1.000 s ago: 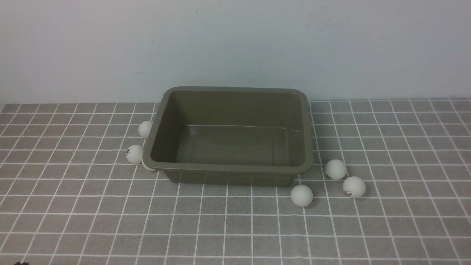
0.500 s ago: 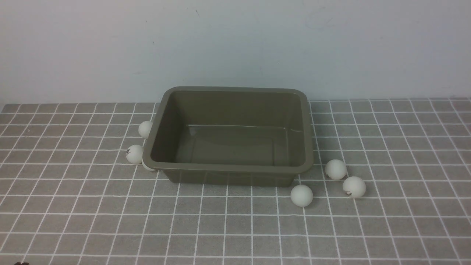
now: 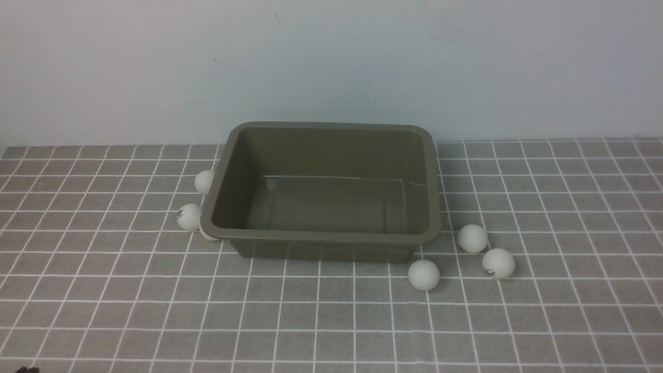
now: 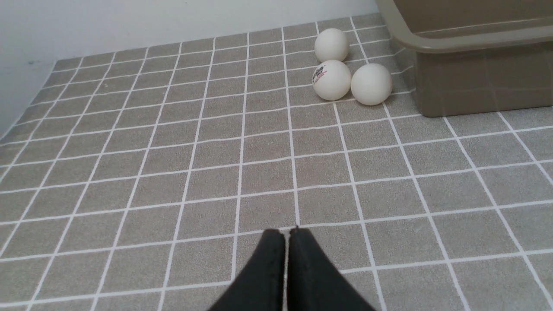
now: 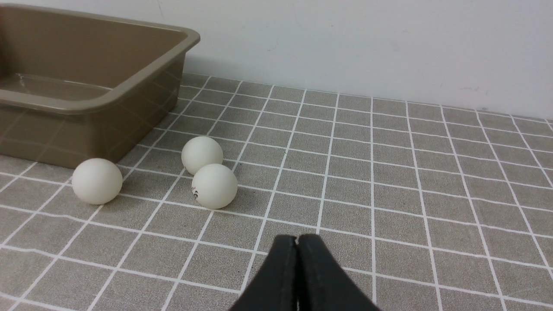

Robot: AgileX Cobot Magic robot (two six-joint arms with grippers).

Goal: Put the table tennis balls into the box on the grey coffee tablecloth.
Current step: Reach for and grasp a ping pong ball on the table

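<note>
The olive-brown box (image 3: 321, 237) stands empty in the middle of the grey coffee tablecloth (image 3: 331, 321). Three table tennis balls lie by its left side (image 3: 204, 182) (image 3: 189, 217), one of them half under the rim (image 3: 209, 235). Three more lie off its front right corner (image 3: 472, 239) (image 3: 498, 263) (image 3: 423, 274). My left gripper (image 4: 286, 233) is shut and empty, low over the cloth, well short of the left balls (image 4: 331, 80). Equally shut and empty, my right gripper (image 5: 297, 238) hovers short of the right balls (image 5: 214, 186).
A pale wall (image 3: 331, 67) rises directly behind the box at the cloth's far edge. In the right wrist view the box's wall (image 5: 86, 129) stands close beside the nearest ball (image 5: 96, 181).
</note>
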